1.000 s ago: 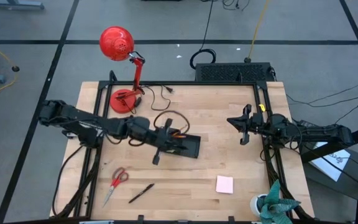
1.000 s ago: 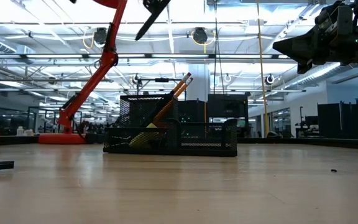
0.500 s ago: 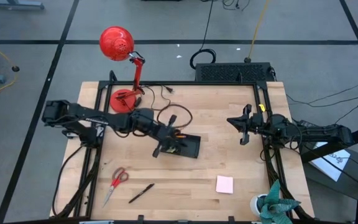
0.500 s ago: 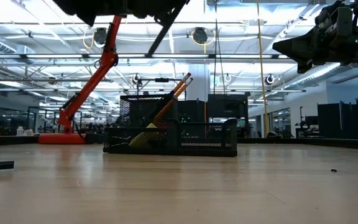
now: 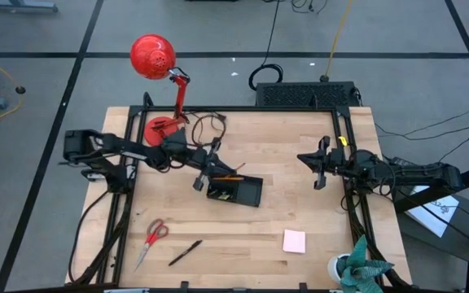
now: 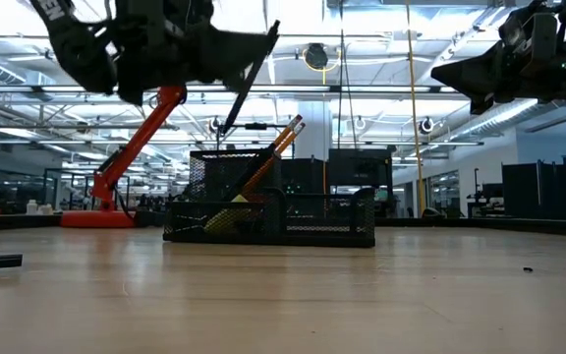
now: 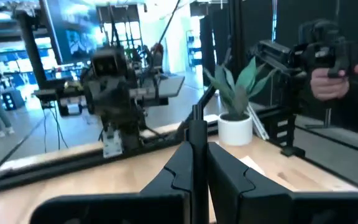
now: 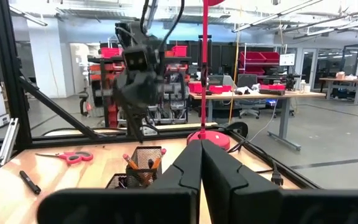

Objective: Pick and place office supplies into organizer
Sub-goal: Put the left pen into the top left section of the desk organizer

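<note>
My left gripper (image 5: 208,168) hangs just far-left of the black mesh organizer (image 5: 236,191) and is shut on a black pen (image 6: 249,84). The pen's lower tip is above the organizer's tall cup, where two orange pencils (image 6: 275,149) lean. Red-handled scissors (image 5: 153,235) and another black pen (image 5: 184,252) lie flat near the table's near-left corner. A pink sticky-note pad (image 5: 294,241) lies near-right. My right gripper (image 5: 319,167) waits shut above the table's right side. My left gripper pinches the pen near its upper end (image 6: 271,37) between the two fingers (image 7: 225,171), which reach in about level from the table's left and lie across it. The pen is lifted clear and slants down below the fingers toward the organizer.
A red desk lamp (image 5: 154,56) stands with its base (image 5: 160,131) at the far-left, its cable (image 5: 212,122) trailing beside my left arm. A potted plant (image 5: 355,264) sits at the near-right corner. Bare wood (image 5: 291,203) lies between the organizer and the right arm.
My left gripper has drawn back from over the organizer's near-left side toward the far-left and come down, so it now shows in the low view. The pen has come with it, lower and steeper, with its tip now close above the organizer's cup.
</note>
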Robot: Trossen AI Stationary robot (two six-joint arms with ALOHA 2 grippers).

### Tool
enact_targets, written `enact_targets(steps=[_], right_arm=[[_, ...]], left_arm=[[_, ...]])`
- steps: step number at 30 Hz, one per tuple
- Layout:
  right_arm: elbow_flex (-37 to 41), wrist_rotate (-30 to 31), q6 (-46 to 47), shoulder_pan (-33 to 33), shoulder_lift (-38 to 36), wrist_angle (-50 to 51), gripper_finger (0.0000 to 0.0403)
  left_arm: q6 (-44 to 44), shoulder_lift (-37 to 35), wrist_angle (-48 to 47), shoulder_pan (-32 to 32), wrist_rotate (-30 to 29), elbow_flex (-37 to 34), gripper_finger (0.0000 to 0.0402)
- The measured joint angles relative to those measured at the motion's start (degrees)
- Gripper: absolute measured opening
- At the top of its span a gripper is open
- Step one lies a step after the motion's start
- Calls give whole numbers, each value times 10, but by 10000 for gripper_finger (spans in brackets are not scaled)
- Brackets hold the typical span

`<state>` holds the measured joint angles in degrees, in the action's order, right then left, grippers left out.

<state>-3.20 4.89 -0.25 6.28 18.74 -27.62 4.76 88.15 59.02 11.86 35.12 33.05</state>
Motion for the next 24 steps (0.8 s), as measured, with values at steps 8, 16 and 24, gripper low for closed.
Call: enact_targets(steps=[8,16,24], right_arm=[[0,0,10,0,1,-10,4],[0,26,11,0,1,-13,4],[0,26,13,0,1,-12,4]], left_arm=[[11,109,83,0,-58,-6,26],[-8,175,112,10,-72,-6,26],[-8,170,106,10,-99,-6,26]])
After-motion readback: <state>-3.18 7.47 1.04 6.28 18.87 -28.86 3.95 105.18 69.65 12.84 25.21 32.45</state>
